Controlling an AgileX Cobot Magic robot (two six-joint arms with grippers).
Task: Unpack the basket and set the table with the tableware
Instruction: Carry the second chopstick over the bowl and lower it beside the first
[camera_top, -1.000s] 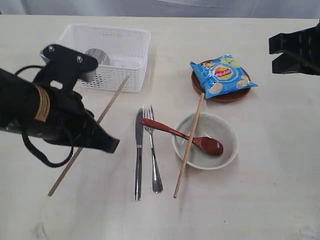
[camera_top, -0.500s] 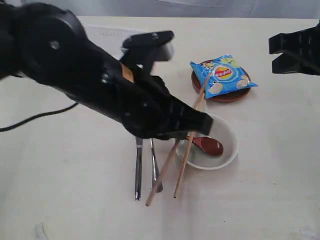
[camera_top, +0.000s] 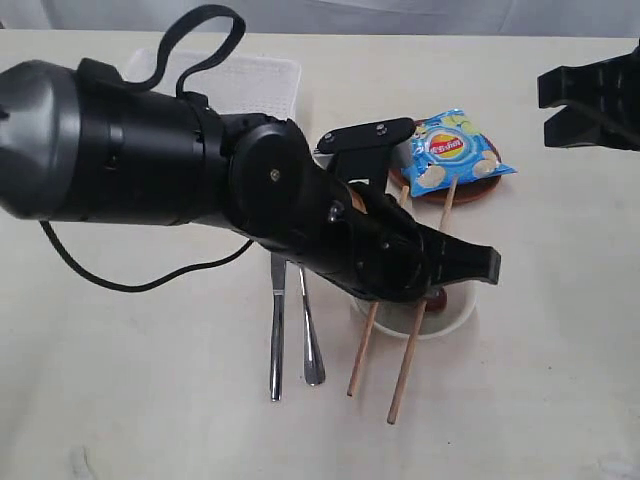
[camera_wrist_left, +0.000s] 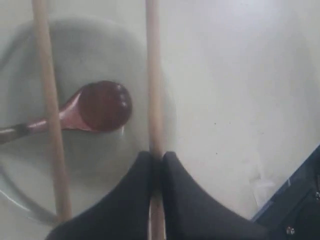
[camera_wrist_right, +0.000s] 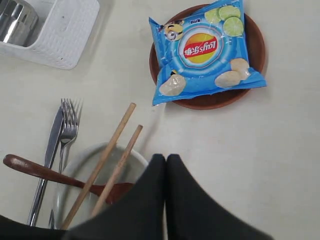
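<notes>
My left gripper (camera_top: 482, 266) reaches over the pale bowl (camera_top: 445, 322) and is shut on one wooden chopstick (camera_top: 405, 370). In the left wrist view that chopstick (camera_wrist_left: 153, 75) runs between the closed jaws, above the bowl's (camera_wrist_left: 22, 185) edge. The other chopstick (camera_top: 361, 355) lies across the bowl, over the red-brown spoon (camera_wrist_left: 102, 106). Knife (camera_top: 276, 335) and fork (camera_top: 309, 340) lie side by side to the bowl's left. The white basket (camera_wrist_right: 60, 35) holds the steel cup (camera_wrist_right: 15, 20). My right gripper (camera_top: 590, 100) hangs shut and empty at the far right.
A blue crisp bag (camera_top: 455, 150) lies on the round brown plate (camera_top: 450, 192) behind the bowl. The bulky left arm (camera_top: 150, 160) hides much of the basket (camera_top: 265, 85) and the bowl. Bare tabletop (camera_top: 150, 400) shows in front and to the right.
The left arm has swung right with its chopstick, from left of the knife, past the fork, to over the bowl to the right of the lying chopstick. The right arm has not moved.
</notes>
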